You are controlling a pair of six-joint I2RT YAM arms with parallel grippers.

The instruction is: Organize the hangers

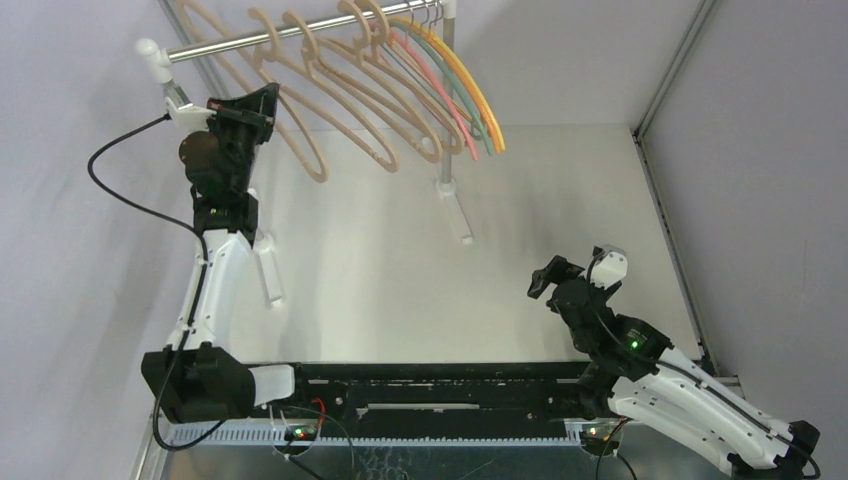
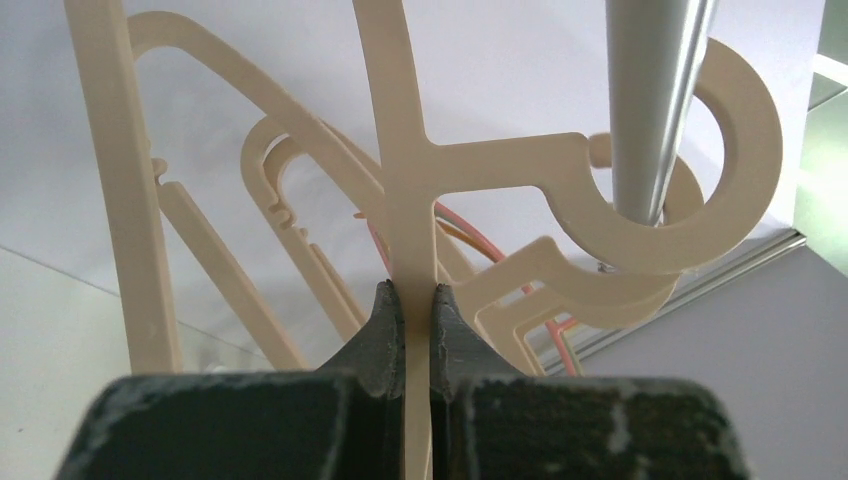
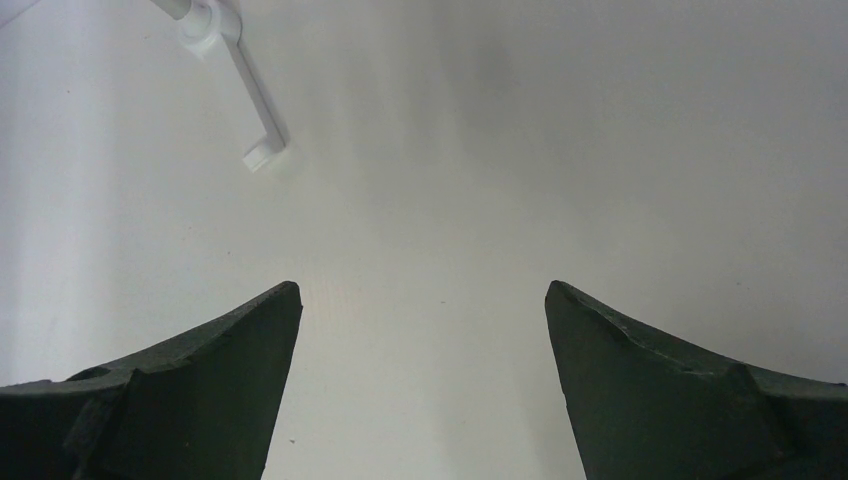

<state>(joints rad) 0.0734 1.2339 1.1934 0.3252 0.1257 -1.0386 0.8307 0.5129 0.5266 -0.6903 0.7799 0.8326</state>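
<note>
The left arm (image 1: 215,270) stretches up from its base at the near left corner to the silver rail (image 1: 300,28), beside the left white post (image 1: 155,58). The left jaws are pinched almost closed on the flat stem of the leftmost tan hanger (image 2: 400,150), with only the thin strip of plastic between them. The hook of that hanger curls round the rail, which the left wrist view shows as a grey tube (image 2: 650,100) passing through the hook's opening.

To its right the other tan hangers (image 1: 350,95) hang from the same rail, fanned out and slanting. Past them, at the rail's right end, the thin coloured hangers (image 1: 470,105) sit packed together by their wire hooks (pink nearest the tan ones, then green, yellow and orange outermost). The right white post (image 1: 447,165) stands under this end, and its foot rests on the pale counter (image 1: 400,290).

Further right and nearer the bases, the right arm (image 1: 640,360) is folded low, well apart from the rail. The right jaws are spread wide with nothing between them, and below them lies bare counter.
</note>
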